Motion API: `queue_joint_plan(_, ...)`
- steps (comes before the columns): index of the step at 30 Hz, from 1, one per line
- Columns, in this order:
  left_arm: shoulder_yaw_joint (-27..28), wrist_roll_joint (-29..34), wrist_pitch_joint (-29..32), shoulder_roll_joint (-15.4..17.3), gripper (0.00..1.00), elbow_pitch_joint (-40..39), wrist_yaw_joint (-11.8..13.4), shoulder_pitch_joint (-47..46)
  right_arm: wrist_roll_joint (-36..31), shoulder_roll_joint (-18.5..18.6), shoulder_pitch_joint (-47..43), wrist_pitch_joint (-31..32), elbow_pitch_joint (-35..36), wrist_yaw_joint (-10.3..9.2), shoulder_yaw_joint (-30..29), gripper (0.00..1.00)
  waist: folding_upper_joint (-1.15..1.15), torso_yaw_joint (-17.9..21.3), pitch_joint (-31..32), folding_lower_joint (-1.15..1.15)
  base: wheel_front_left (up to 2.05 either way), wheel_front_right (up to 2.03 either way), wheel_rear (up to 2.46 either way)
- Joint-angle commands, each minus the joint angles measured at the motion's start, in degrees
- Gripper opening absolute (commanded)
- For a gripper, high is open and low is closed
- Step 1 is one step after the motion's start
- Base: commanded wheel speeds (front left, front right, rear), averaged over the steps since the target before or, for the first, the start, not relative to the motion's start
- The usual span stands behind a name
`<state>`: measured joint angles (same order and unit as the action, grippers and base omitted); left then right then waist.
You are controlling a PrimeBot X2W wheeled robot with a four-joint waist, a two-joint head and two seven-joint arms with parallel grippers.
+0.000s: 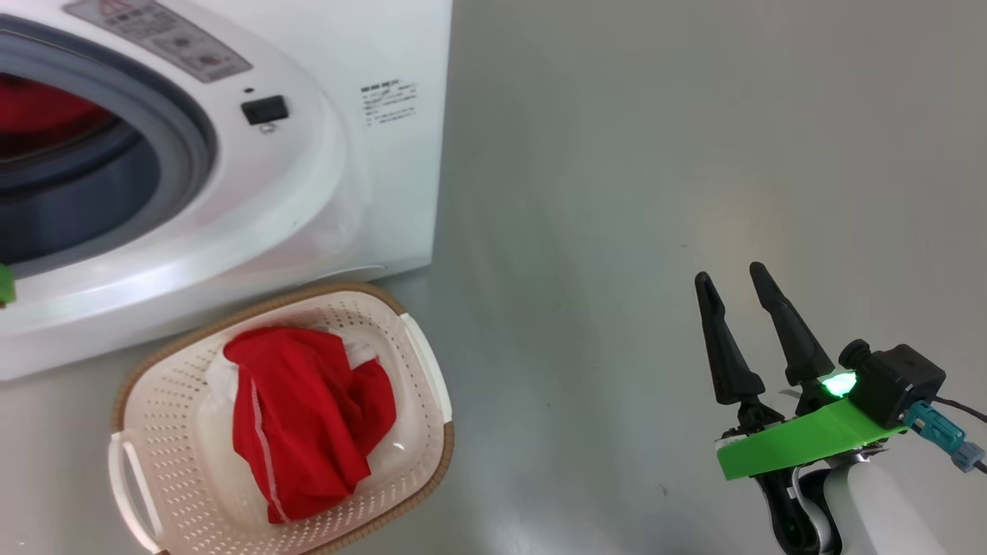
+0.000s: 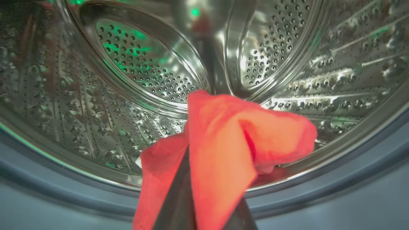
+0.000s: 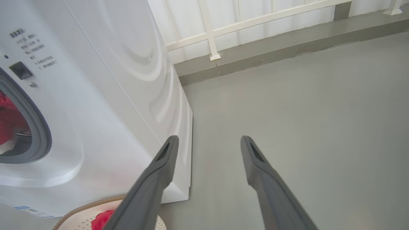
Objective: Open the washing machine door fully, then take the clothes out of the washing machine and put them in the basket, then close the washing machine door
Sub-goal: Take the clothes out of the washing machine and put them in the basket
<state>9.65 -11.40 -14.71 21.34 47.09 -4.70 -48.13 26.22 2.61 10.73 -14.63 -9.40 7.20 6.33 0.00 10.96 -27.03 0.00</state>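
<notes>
The white washing machine [image 1: 324, 193] stands at the upper left with its round mouth uncovered; its door is out of view. Red clothes [image 1: 38, 112] lie inside the drum. In the left wrist view my left gripper [image 2: 188, 153] is inside the steel drum [image 2: 143, 64], shut on a fold of the red clothes [image 2: 223, 137] that drapes over its fingers. The basket [image 1: 420, 347] sits on the floor in front of the machine and holds a red garment [image 1: 308, 416]. My right gripper [image 1: 731, 274] hangs open over the bare floor, well right of the basket, its fingers [image 3: 166, 156] apart.
Grey floor [image 1: 655, 154] spreads to the right of the machine. A low ledge and a white railing [image 3: 211, 32] run along the far side behind the machine. The basket rim [image 3: 86, 204] peeks in at the bottom of the right wrist view.
</notes>
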Motion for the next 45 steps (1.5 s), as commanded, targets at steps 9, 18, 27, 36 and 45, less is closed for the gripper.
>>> queue_joint_plan(9, 7.3, -0.3, -0.3, -2.4, 0.0, -10.5, -2.2, 8.0, -0.8, 0.3, -2.1, -0.4, 0.2, 0.29, 0.1, 1.0, 0.0, -2.7, 3.9, 0.0, 0.0, 0.0, 0.0)
queue_joint_plan(18, 8.1, -0.9, -0.3, -7.4, 0.0, -20.2, -2.8, 14.9, -0.8, 0.3, -3.5, -0.4, -0.6, 0.29, -1.5, 1.0, 0.0, -4.2, 7.1, 0.0, 0.0, 0.0, 0.0)
queue_joint_plan(27, 6.5, -2.9, -0.3, -10.1, 0.0, -30.6, -2.8, 22.8, -1.2, 0.3, -4.4, -0.4, -0.8, 0.29, -2.8, 1.0, 0.0, -5.3, 9.0, 0.0, 0.0, 0.0, 0.0)
queue_joint_plan(36, 6.8, -5.3, -0.3, -14.0, 0.0, -39.8, -2.8, 30.2, -1.7, 0.3, -5.7, -0.4, -0.3, 0.29, -3.9, 1.0, 0.0, -6.6, 10.0, 0.0, 0.0, 0.0, 0.0)
queue_joint_plan(45, 5.7, -6.1, -0.3, -16.7, 0.0, -48.5, -2.8, 36.2, -1.9, 0.3, -6.6, -0.4, -0.3, 0.29, -4.3, 1.0, 0.0, -7.4, 10.8, 0.0, 0.0, 0.0, 0.0)
